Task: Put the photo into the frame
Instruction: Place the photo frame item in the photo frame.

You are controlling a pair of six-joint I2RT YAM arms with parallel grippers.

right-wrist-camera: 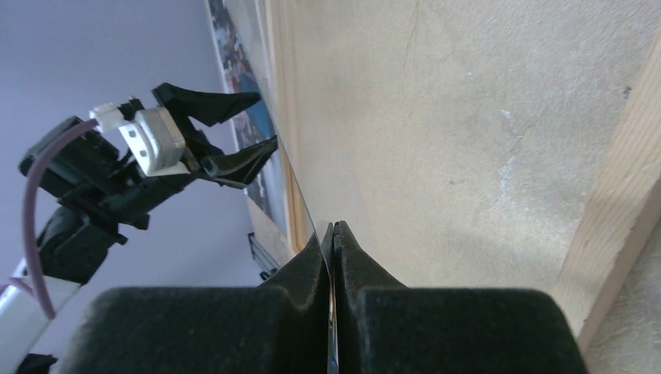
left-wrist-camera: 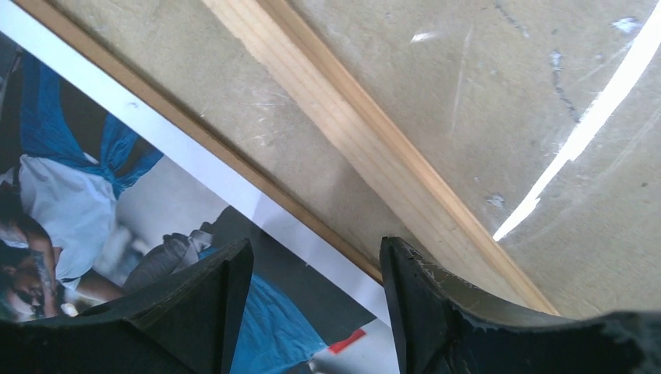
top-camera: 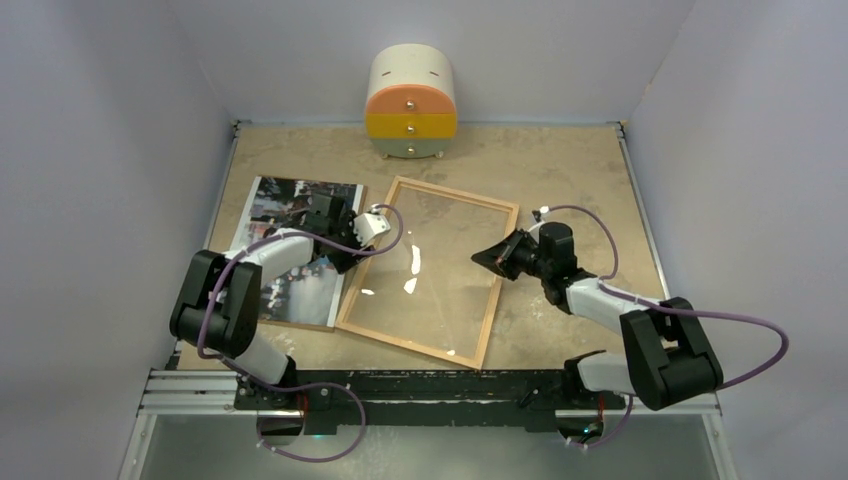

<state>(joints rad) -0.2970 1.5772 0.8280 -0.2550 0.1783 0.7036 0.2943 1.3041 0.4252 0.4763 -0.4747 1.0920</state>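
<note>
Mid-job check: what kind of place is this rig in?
Probably a lab test cell, not a home: plain walls box in the table, a metal rail runs along its near edge, and the drawer cabinet looks like a staged prop.

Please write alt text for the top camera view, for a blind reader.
On a table, the left gripper hangs open over the photo's right edge, while the right gripper pinches a clear pane at the wooden frame. A drawer cabinet stands behind them.

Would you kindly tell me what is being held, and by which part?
The right fingers pinch the clear pane by its edge; the left fingers hold nothing.
</note>
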